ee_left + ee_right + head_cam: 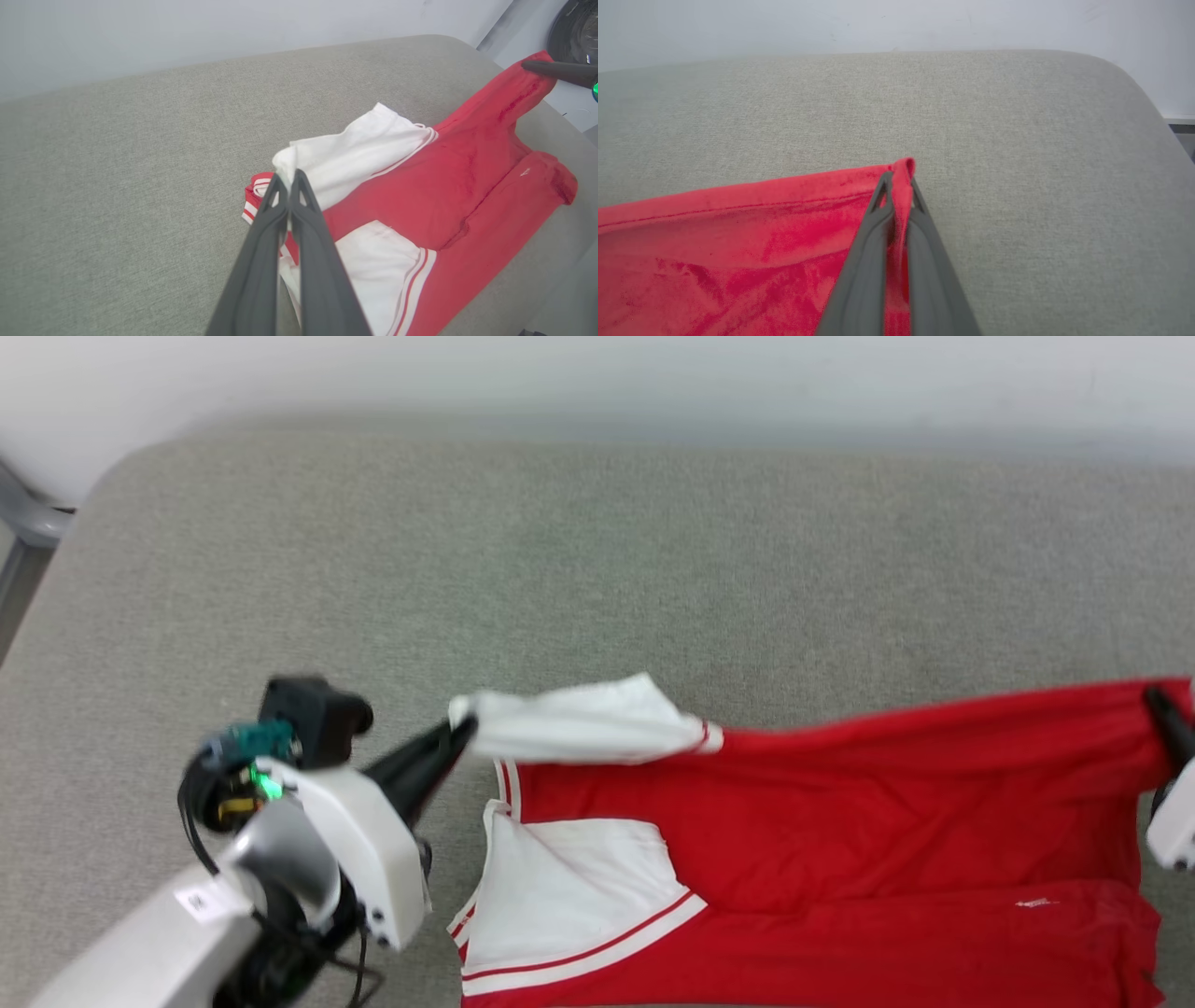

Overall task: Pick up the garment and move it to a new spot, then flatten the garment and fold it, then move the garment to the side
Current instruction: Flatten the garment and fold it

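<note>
Shirt (840, 803) lies spread along the near edge of the grey padded surface (597, 560). Left gripper (464, 728) pinched tight on white sleeve (579, 719) tip, held up. Right gripper (1156, 698) clamped on red hem corner (903, 169), possibly raised; the head view is blurred there.

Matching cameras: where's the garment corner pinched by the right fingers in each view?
Head view: garment corner at the far right edge, mid-height.
Left wrist view: top right, at the right fingers.
Right wrist view: centre, pinched between those fingers.
Shared landmark: the grey cushion.
</note>
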Controlling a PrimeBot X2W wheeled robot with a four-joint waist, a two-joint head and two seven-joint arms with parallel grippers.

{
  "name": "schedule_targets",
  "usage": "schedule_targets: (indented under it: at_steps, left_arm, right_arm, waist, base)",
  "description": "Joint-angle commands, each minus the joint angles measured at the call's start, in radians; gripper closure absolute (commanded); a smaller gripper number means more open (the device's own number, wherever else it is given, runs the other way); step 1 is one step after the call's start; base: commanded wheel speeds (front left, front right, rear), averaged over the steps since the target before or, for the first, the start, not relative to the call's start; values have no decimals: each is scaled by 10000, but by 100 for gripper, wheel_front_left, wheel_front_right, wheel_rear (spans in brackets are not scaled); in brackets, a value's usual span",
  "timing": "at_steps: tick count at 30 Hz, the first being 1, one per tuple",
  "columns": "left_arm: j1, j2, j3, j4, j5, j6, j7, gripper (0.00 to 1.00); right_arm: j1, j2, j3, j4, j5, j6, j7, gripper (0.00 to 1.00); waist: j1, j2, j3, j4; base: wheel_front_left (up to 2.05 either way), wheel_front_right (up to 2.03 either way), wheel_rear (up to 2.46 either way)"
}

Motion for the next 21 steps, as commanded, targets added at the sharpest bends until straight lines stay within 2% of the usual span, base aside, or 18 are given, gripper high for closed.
schedule_targets:
  at_steps: [1, 7, 11, 17, 21]
  left_arm:
    - [306, 61, -42, -117, -15, 103, -62, 100]
    - [1872, 301, -389, -616, -227, 506, -310, 100]
    - [2662, 523, -629, -776, -293, 669, -363, 100]
    - [2902, 368, -1005, -128, -205, 407, -377, 100]
    - [2763, 133, -1223, 467, -51, 200, -476, 100]
  right_arm:
    - [349, 63, -28, -142, 138, -10, -39, 100]
    - [1929, 152, -236, -845, 1065, -10, 39, 100]
    - [2980, -55, -138, -1267, 1660, -10, 326, 100]
    - [3940, -844, 389, -1260, 2045, -10, 620, 100]
    - [4061, -1438, 966, -1096, 1996, -10, 426, 100]
  waist:
    - [1, -1, -217, 93]
    - [1, -1, -558, 160]
    - [1, -1, -641, 226]
    - [1, -1, -626, 220]
    - [1, -1, -576, 161]
  base:
    - [0, 0, 0]
    - [0, 0, 0]
    - [0, 0, 0]
    - [0, 0, 0]
    - [0, 0, 0]
